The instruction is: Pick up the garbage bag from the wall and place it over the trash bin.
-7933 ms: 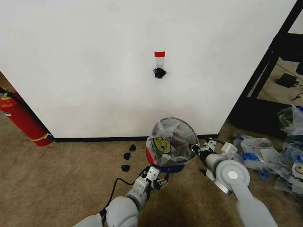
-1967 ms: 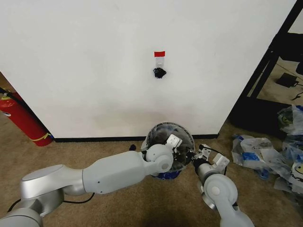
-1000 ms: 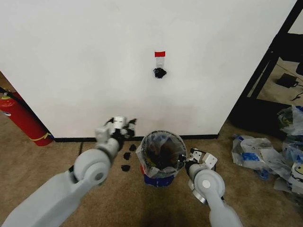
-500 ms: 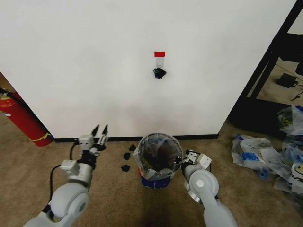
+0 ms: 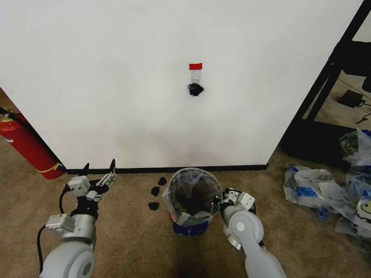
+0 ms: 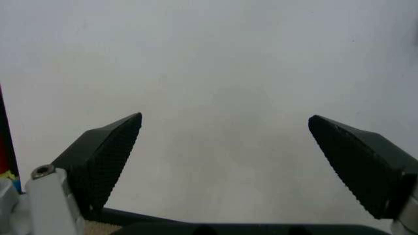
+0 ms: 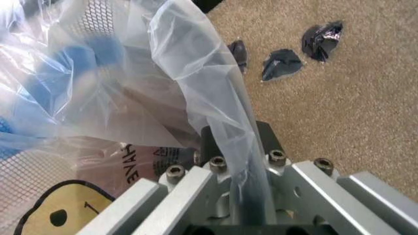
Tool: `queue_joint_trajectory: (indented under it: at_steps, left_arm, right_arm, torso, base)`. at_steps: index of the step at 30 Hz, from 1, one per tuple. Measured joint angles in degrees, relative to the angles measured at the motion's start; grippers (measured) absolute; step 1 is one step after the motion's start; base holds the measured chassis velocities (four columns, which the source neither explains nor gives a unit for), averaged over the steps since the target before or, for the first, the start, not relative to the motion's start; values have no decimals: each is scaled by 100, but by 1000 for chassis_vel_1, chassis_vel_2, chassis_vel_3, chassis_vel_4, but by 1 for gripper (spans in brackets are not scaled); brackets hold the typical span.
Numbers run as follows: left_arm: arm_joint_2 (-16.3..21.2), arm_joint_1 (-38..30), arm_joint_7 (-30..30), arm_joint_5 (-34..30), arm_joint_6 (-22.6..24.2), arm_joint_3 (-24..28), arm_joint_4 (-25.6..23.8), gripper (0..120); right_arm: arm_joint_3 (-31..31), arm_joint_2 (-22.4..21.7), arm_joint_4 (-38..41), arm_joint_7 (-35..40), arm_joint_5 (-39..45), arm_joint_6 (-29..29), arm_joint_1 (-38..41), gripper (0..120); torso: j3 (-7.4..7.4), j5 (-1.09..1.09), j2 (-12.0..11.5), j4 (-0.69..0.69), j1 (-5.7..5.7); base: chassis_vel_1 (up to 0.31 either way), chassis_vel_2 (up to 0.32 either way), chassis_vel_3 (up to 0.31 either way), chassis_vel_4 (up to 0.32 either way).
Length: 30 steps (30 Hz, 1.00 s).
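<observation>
The bag (image 5: 192, 200), thin translucent white plastic, lines the bin (image 5: 191, 225) on the carpet near the wall (image 5: 145, 87), its mouth stretched open upward over the rim. In the right wrist view a yellow smiley face shows on the film. The right gripper (image 5: 221, 201) is clamped on the bag's edge. The left gripper (image 5: 98, 171), fingers spread apart, hovers well clear, facing the wall.

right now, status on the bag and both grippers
Left gripper open, off left by the wall. Right gripper shut on garbage bag at trash bin rim. Bag lines bin.
</observation>
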Motion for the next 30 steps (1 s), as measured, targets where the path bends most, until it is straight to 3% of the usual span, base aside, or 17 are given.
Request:
queue_joint_trajectory:
  at_steps: [5,12,15,19,21,25,27,30]
  left_arm:
    - [-9,21,-41,54,-6,84,-4,100]
    - [-204,-24,-255,110,-69,259,57,100]
    - [-206,-5,-262,110,-69,257,46,100]
    - [-175,-1,-271,109,-69,247,32,100]
    - [-176,-6,-274,109,-69,247,23,100]
    - [-213,-28,-277,126,-42,269,-27,100]
    - [-216,-35,-278,127,-37,271,-31,100]
    - [-211,-60,-286,130,-12,273,-56,100]
  right_arm:
    - [12,-23,6,-36,-1,-64,-10,1]
    - [25,-28,20,-137,-65,-55,-14,30]
    - [30,-23,23,-140,-67,-53,-13,37]
    - [37,-21,65,-146,-84,-47,-20,55]
    - [42,-33,101,-170,-89,-33,-40,59]
    - [77,-165,329,-668,-114,395,-226,79]
    - [86,-198,387,-765,-114,444,-255,80]
    - [120,-262,521,-816,-78,463,-271,91]
  torso:
    - [0,0,0,0,0]
    - [0,0,0,0,0]
    - [0,0,0,0,0]
    - [0,0,0,1,0]
    - [0,0,0,1,1]
    - [0,0,0,0,1]
    - [0,0,0,0,1]
    - [0,-1,0,0,1]
  base:
    - [0,0,0,0]
    - [0,0,0,0]
    - [0,0,0,0]
    - [0,0,0,0]
    - [0,0,0,0]
    - [0,0,0,0]
    - [0,0,0,0]
    - [0,0,0,0]
